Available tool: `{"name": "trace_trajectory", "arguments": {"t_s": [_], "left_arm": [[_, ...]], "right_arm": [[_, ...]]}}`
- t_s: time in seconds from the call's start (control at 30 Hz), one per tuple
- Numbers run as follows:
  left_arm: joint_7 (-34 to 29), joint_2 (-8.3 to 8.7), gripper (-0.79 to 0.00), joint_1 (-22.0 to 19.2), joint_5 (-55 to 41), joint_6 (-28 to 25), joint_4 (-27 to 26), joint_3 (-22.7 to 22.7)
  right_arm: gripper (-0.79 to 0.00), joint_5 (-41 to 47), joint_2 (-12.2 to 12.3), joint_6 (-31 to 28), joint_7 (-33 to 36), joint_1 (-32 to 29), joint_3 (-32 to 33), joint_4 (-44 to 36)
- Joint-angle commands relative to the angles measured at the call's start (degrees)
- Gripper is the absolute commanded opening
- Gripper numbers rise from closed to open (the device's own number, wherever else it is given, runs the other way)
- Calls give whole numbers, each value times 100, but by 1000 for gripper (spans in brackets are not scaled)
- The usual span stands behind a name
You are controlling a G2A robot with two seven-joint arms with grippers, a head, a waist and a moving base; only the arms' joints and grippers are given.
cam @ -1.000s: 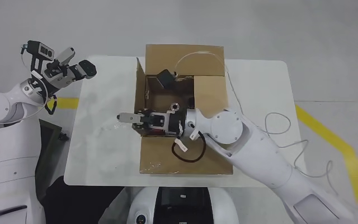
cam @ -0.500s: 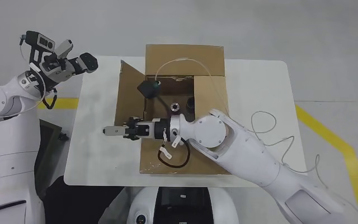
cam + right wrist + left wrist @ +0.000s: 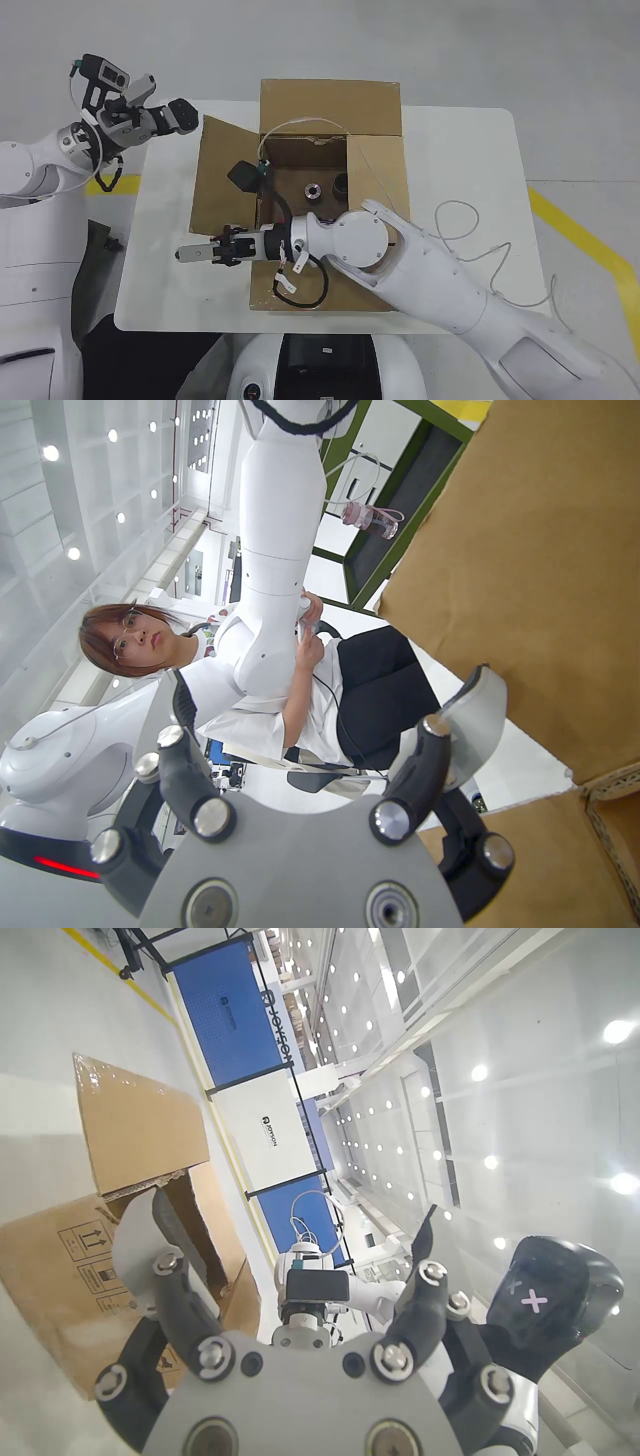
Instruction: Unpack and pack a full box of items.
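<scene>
Top view: an open cardboard box (image 3: 330,105) sits mid-counter (image 3: 470,150), its left flap (image 3: 225,180) folded outward. Above the left flap is the right arm's black wrist camera. A thin white cable (image 3: 300,124) arches over the opening from it. Two small round parts (image 3: 312,190) lie on the box floor. The right arm (image 3: 430,270) stretches across the box's near side. The right jaws hang outside the box, over the counter just past the near edge of the left flap. The left arm (image 3: 60,165) holds the left jaws near the counter's far left corner, just beside the flap's outer corner.

Left wrist view: the left jaws are spread wide with nothing between them. The box (image 3: 75,1268) stands off to one side, behind the pale finger (image 3: 145,1233).

Right wrist view: the right jaws are spread wide and empty. The flap (image 3: 525,575) lies just beside one finger (image 3: 480,710); whether they touch cannot be told.
</scene>
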Motion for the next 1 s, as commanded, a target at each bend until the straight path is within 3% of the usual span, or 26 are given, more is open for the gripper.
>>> {"name": "trace_trajectory", "arguments": {"t_s": [0.0,0.57,0.97], "left_arm": [[-56,-4,0,-55,-37,29,111,62],[-213,-12,0,-511,380,104,1014,564],[-99,43,0,-287,676,17,1093,608]], "right_arm": [[0,-19,-17,11,55,-14,14,47],[0,-213,-30,17,467,-331,348,-175],[0,43,265,511,727,-965,1650,-845]]}}
